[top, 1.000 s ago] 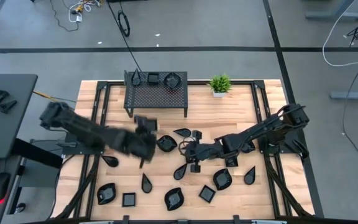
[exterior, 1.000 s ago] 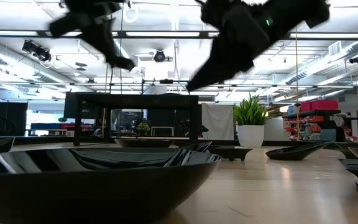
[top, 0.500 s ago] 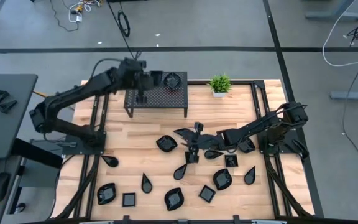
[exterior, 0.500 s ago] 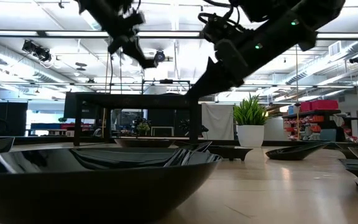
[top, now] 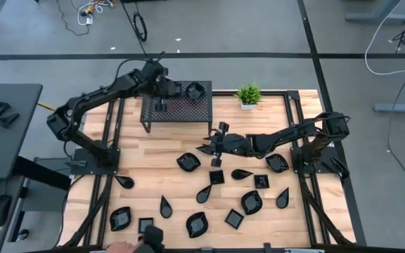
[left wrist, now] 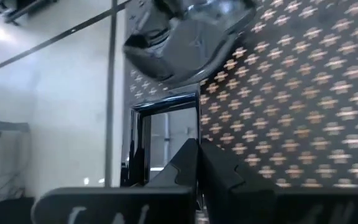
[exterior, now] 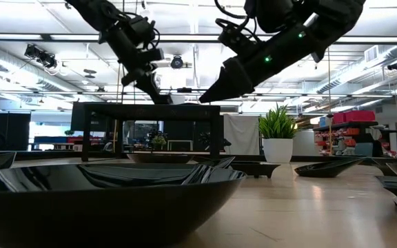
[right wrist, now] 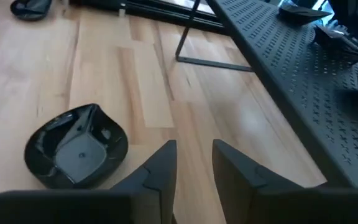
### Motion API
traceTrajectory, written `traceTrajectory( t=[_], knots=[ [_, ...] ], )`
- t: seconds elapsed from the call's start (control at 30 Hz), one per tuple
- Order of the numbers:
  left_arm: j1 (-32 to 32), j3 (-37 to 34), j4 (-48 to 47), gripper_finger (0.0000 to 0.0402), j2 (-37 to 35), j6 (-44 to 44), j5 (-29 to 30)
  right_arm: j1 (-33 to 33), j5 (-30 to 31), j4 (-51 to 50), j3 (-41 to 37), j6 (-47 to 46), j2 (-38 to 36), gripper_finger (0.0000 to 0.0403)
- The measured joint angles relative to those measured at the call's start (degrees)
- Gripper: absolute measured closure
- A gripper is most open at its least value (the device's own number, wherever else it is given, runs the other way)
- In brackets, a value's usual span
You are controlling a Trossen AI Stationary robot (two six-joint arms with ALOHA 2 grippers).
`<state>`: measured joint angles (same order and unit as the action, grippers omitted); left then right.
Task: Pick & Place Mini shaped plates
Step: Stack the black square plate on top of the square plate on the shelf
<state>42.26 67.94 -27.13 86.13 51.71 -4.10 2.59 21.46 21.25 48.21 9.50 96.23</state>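
Many small glossy black mini shaped plates lie flat on the wooden table, among them a rounded one [top: 186, 161] [right wrist: 73, 152] and a square one [top: 216, 178]. Another plate [top: 196, 90] [left wrist: 185, 31] rests on top of the black mesh rack [top: 178, 112]. My left gripper [top: 167, 93] [exterior: 163, 98] [left wrist: 197, 149] hovers just over the rack's far left part. It is shut, and nothing shows between its fingers. My right gripper [top: 215, 147] [right wrist: 193, 146] hangs open above the table's middle. It points toward the rounded plate and holds nothing.
A small green potted plant [top: 248, 95] stands at the far edge, right of the rack. Plates are scattered over the near half of the table. A person's hand [top: 121, 247] shows at the near edge. The rack's leg [right wrist: 188, 56] stands close ahead of my right gripper.
My left gripper has swung quickly from above the plates at the table's middle toward the far edge. It now sits over the rack and has turned as it went. My right gripper has drifted toward the far edge, nearer the rack, and has stayed open. A hand has come in at the near edge.
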Motion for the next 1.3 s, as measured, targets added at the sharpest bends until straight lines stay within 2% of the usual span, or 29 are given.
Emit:
traceTrajectory(
  t=[0.27, 0.8, 0.9, 1.1, 1.3],
  knots=[
    [0.4, 0.0, 0.9, 0.0386, 0.6, 1.7, 5.4, -0.7, 0.0, 0.3, 0.0, -1.5, 0.0, 0.0298],
    [1.9, 0.0, 0.8, 0.0381, 2.7, 1.4, 5.5, -0.7, 0.0, 0.7, 0.0, -1.5, 0.0, 0.0298],
    [1.9, 0.0, 0.8, 0.0362, 2.7, 0.9, 5.5, -0.7, 0.0, 0.7, 0.0, -1.5, 0.0, 0.0298],
    [1.9, 0.0, 1.0, 0.03, 2.2, -2.6, 5.3, -0.7, 0.0, 0.7, 0.0, -1.5, 0.0, 0.0298],
    [1.9, 1.1, 0.7, 0.0259, -0.2, -7.0, 1.1, -0.8, 0.0, 0.7, 0.0, -1.5, 0.0, 0.0298]
  ],
)
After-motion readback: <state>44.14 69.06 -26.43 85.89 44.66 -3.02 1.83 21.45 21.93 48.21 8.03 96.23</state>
